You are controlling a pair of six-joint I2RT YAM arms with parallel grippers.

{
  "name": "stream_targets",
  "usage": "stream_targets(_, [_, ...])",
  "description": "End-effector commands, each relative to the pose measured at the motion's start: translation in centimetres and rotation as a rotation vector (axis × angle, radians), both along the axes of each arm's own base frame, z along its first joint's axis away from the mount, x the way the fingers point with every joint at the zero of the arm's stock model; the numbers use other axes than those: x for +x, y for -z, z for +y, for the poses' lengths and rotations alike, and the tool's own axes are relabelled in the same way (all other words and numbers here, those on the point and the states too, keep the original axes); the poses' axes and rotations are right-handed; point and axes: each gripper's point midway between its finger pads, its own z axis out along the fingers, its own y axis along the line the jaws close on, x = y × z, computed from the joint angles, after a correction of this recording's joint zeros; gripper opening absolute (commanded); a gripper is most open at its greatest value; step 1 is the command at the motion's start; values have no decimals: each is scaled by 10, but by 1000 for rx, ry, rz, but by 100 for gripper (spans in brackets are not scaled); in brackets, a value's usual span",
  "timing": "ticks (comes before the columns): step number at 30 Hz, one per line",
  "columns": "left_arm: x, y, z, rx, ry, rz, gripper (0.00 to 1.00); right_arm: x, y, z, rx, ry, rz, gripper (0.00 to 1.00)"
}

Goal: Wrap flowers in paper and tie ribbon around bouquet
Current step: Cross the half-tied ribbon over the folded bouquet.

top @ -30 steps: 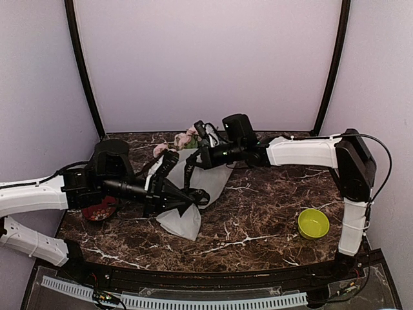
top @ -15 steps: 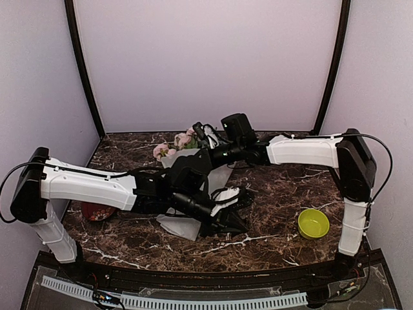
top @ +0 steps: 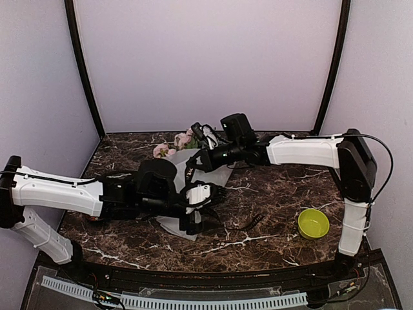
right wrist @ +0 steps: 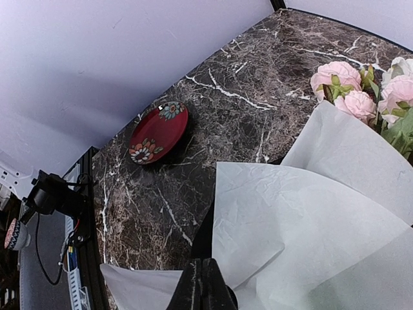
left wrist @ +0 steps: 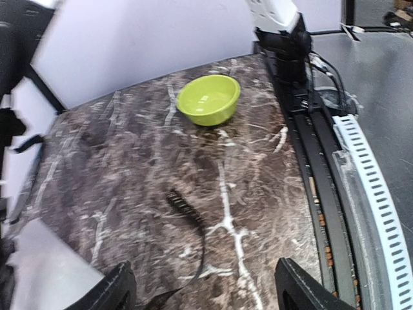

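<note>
The bouquet lies at the table's back centre: pink flowers (top: 173, 146) (right wrist: 342, 79) stick out of a cone of frosted white paper (top: 175, 225) (right wrist: 310, 213). My right gripper (top: 195, 162) (right wrist: 205, 284) hangs over the paper, shut. The black ribbon (right wrist: 208, 229) runs as a dark strip up to its fingertips. The ribbon's other end (top: 245, 223) (left wrist: 188, 208) lies loose on the marble, right of the paper. My left gripper (top: 206, 209) (left wrist: 210, 292) hovers well above the table, left of that loose end, open and holding nothing.
A lime-green bowl (top: 313, 223) (left wrist: 208, 98) sits at the right front. A red flowered plate (right wrist: 158, 132) lies left of the bouquet, mostly hidden under my left arm in the top view. A black rail (left wrist: 322, 194) edges the table's front.
My left gripper has opened and let go of the ribbon end, which now lies on the table. The left arm has drawn back to the left. The right arm has not moved.
</note>
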Motion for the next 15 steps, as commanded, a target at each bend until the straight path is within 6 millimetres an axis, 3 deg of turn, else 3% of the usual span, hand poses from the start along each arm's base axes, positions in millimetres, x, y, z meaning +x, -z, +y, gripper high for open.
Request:
stream_targets(1, [53,-44,35,-158,-279,-85,72,-12,-31,6,46,-36,-54,0])
stream_targets(4, [101,-45,76,-270,-515,79,48,-16,-32,8,47,-41,-59,0])
stream_targets(5, [113,-37,89,-290,-586,106,44,-17,-33,9,49,-44,-62,0])
stream_targets(7, [122,-29,104,-327,-647,118,48,-19,-34,11,52,-43,-62,0])
stream_targets(10, [122,-17,109,-350,-659,122,60,-21,-37,12,58,-44,-63,0])
stream_targets(15, [134,4,120,-354,-727,147,62,-26,-38,15,63,-53,-60,0])
